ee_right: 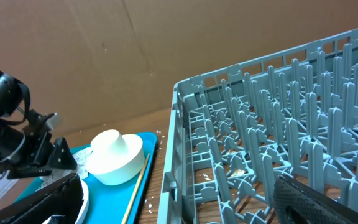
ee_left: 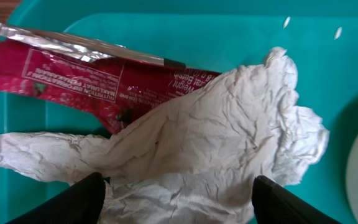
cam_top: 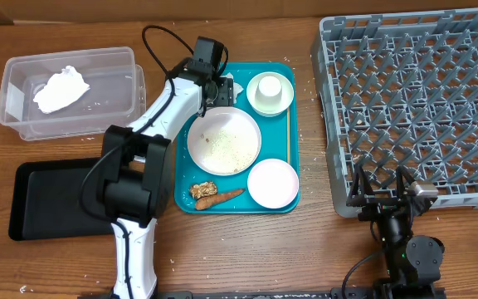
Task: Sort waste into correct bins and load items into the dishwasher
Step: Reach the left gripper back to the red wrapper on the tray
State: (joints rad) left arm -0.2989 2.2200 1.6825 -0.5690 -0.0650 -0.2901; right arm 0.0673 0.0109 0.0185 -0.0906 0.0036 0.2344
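Note:
My left gripper (cam_top: 222,87) (ee_left: 179,180) is low over the far left corner of the teal tray (cam_top: 294,170). It is open, its fingers (ee_left: 82,199) flanking a crumpled white napkin (ee_left: 216,124) that lies partly on a red wrapper (ee_left: 73,81). On the tray I also see a bowl with rice grains (cam_top: 224,141), a smaller bowl (cam_top: 272,183), an upturned cup (cam_top: 270,91), a wooden stick (ee_right: 135,186), a carrot piece (cam_top: 226,197) and a brown chunk (cam_top: 202,190). My right gripper (cam_top: 380,184) (ee_right: 179,199) is open and empty at the near edge of the grey dish rack (cam_top: 413,100).
A clear tub (cam_top: 23,71) at the far left holds another napkin (cam_top: 60,90). A black tray (cam_top: 48,199) lies in front of it, beside the left arm's base. Rice grains are scattered on the wooden table around the teal tray.

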